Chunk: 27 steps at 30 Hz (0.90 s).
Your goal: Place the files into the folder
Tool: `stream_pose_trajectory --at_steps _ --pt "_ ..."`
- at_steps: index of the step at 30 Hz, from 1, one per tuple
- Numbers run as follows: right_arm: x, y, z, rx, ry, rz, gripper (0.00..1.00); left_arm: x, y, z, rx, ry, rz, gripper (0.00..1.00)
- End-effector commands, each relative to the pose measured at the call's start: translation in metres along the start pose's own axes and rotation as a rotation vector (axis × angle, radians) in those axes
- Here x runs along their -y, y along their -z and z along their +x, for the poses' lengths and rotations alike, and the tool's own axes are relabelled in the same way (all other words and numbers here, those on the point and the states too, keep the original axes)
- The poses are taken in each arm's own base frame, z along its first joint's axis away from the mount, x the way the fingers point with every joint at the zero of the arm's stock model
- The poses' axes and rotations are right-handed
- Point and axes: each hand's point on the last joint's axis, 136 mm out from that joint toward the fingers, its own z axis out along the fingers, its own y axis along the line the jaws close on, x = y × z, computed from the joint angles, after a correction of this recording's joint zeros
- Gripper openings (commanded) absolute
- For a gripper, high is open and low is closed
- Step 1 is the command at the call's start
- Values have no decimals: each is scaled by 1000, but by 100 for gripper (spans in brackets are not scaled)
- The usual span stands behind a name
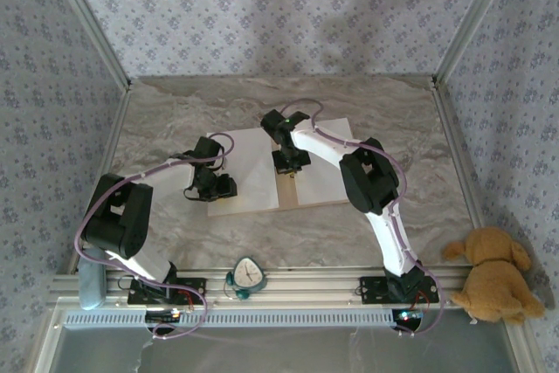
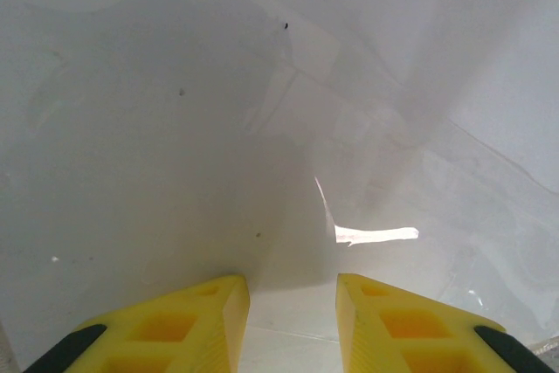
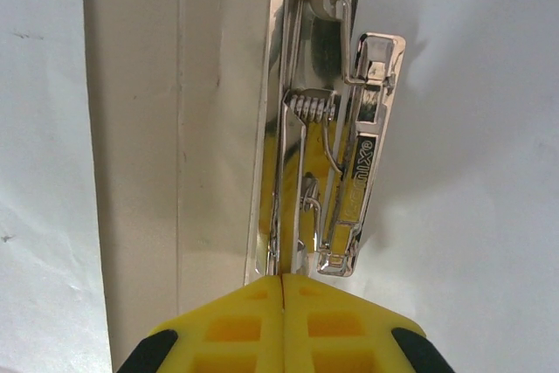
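Note:
The folder (image 1: pixel 255 208) lies open on the marble table, its tan inner face (image 3: pixel 175 128) showing beside the metal clip (image 3: pixel 341 128) on the centre fold. White files cover both halves: one sheet on the left (image 1: pixel 249 159) and one on the right (image 1: pixel 327 172). My right gripper (image 1: pixel 291 166) is over the fold, shut. Its yellow fingertips (image 3: pixel 284 279) meet right at the near end of the clip, with white paper on either side (image 3: pixel 480 172). My left gripper (image 1: pixel 214 189) is at the left sheet's outer edge. Its jaws (image 2: pixel 293 281) stand apart over white paper (image 2: pixel 157 128), with nothing between them.
A tan plush dog (image 1: pixel 493 272) sits at the table's right front corner. A small teal and white object (image 1: pixel 247 275) lies on the front rail between the arm bases, and a grey cylinder (image 1: pixel 90 290) stands at the front left. Wallpapered walls close in three sides.

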Motion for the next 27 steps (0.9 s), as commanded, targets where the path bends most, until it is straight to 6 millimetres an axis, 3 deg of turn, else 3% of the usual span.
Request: stream_pose_trajectory --at_steps 1,6,18,27 --pt "22 -43 44 -185 -21 90 6 -19 -3 23 -77 31 -64 35" --pt "27 -47 47 -190 -33 114 5 -19 -3 23 -77 32 -64 35" --pt "18 -58 56 -195 -72 43 4 -19 -2 25 -80 35 -67 35" --pt "13 -46 49 -167 -97 -28 4 -19 -1 26 -79 36 -66 35"
